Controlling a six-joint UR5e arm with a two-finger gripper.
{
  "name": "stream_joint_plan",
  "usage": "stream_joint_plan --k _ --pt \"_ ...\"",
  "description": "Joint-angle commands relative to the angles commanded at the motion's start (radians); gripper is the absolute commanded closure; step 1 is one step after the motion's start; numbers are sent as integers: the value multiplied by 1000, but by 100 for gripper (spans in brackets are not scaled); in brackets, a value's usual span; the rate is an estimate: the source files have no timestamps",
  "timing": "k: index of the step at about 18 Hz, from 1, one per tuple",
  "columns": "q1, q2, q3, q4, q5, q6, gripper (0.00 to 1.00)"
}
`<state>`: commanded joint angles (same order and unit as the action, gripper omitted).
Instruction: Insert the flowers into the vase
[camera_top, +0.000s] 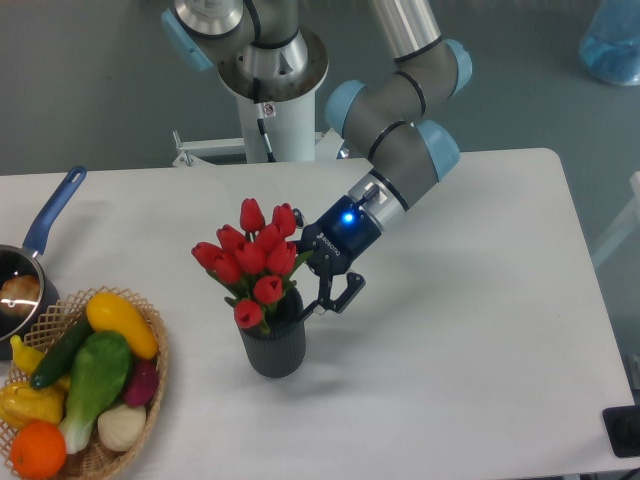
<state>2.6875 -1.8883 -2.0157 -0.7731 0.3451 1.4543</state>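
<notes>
The flowers (255, 262), a bunch of red tulip heads with green leaves, stand in the mouth of the vase (274, 348), a small dark ribbed cylinder near the table's front middle. The heads lean a little to the left above the rim. My gripper (312, 292) reaches in from the right at the height of the vase's mouth. It is open beside the flowers' stems, which are mostly hidden behind the heads and the fingers.
A wicker basket (152, 338) of fruit and vegetables sits at the front left. A blue-handled saucepan (52, 212) lies at the left edge. The robot's base (268, 95) stands behind the table, and a blue object (610, 45) is at the top right.
</notes>
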Motion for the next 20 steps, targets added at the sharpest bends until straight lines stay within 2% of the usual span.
stream_joint_plan --k 6,11,13,17,20 --pt "18 57 6 -5 190 -25 0" --pt "37 109 11 -8 270 -28 0" --pt "54 139 12 -8 349 -28 0" --pt "113 196 80 -9 530 -28 0" --pt "181 207 116 -9 641 -25 0"
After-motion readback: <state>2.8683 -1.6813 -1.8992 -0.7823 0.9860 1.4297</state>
